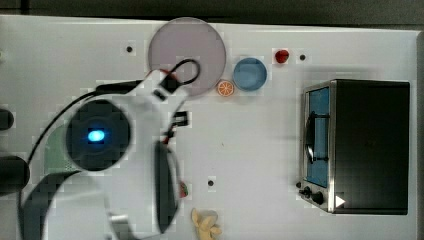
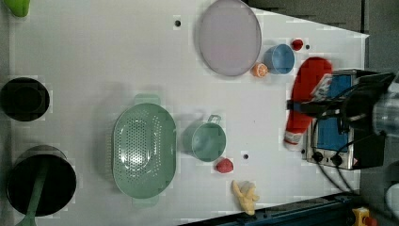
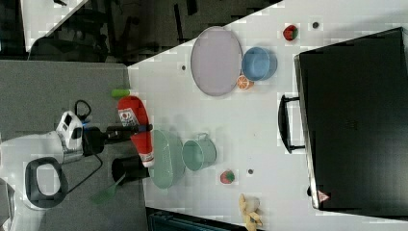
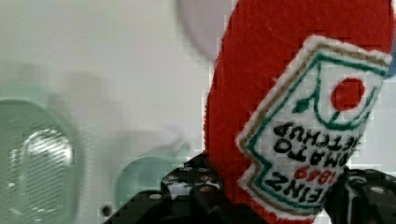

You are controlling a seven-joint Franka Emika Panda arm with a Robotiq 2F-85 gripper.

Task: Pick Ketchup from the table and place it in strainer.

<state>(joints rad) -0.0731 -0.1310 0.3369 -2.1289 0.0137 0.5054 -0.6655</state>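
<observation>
End effector (image 3: 136,129) pinching ketchup (image 3: 137,126), airborne; I'm mid-carry. Next: centre over strainer (image 2: 144,150), lower, release.

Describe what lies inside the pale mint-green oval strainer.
In the left view, the pale mint-green oval plastic strainer holds nothing: its perforated bottom is bare. In the top view, the white robot arm covers most of it.

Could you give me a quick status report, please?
Gripper shut on ketchup, lifted off the table. Strainer empty. Teal cup beside strainer.
</observation>
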